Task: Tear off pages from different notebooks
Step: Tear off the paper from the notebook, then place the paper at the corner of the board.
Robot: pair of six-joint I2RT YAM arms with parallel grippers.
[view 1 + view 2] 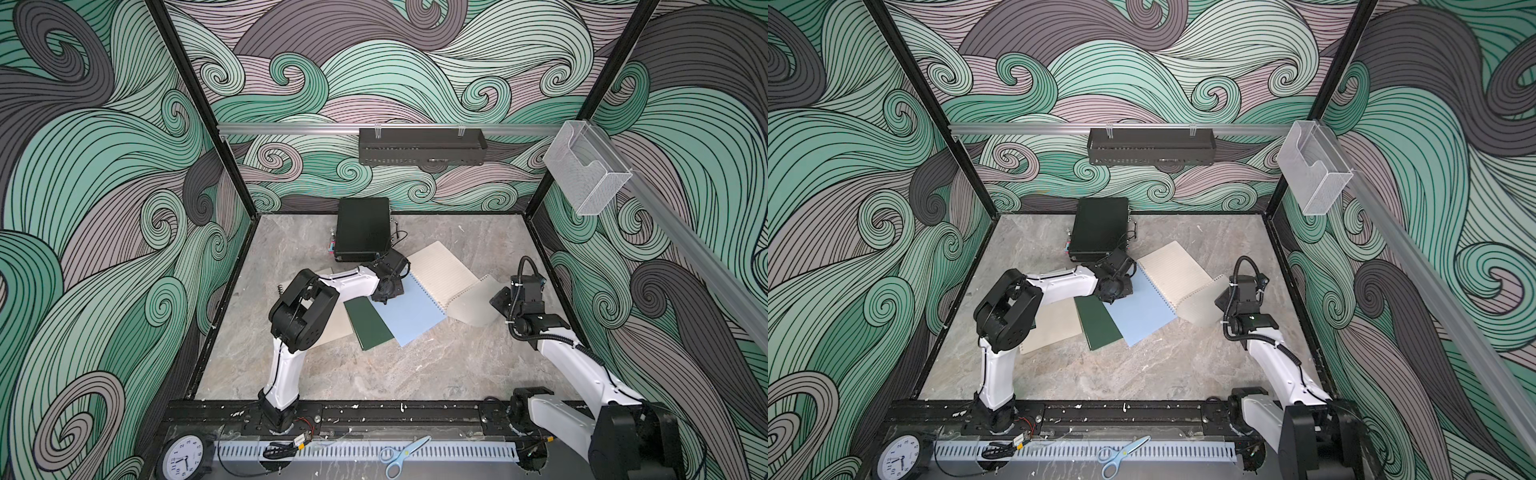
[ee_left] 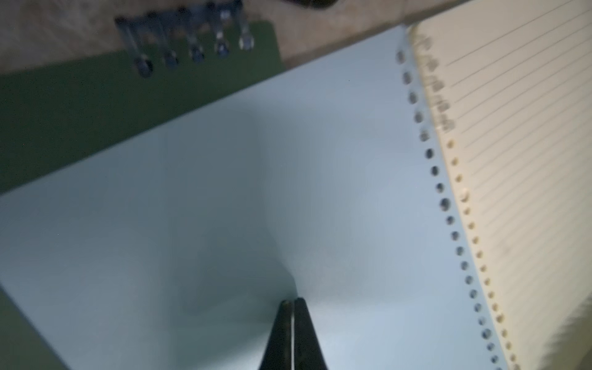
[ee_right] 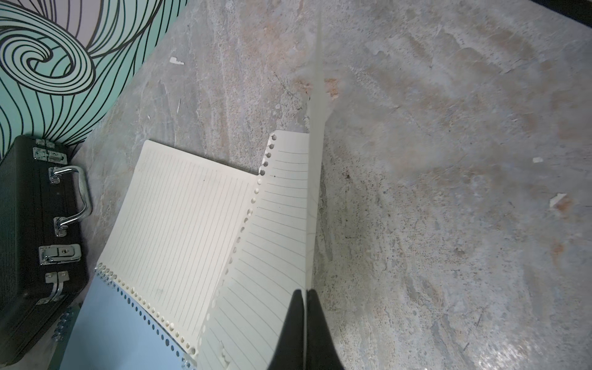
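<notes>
The right gripper [image 3: 306,293], nearer, is clamped on the page [image 1: 473,309] right of centre, its punched edge, seemingly detached, running diagonally beside the light blue notebook [image 1: 409,318], which the closed left gripper [image 2: 293,302] presses.

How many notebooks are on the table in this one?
3. The beige notebook lies partly under the left arm; the dark green notebook lies beside it; the light blue notebook lies open next to that. Another could be hidden beneath the arm.
</notes>
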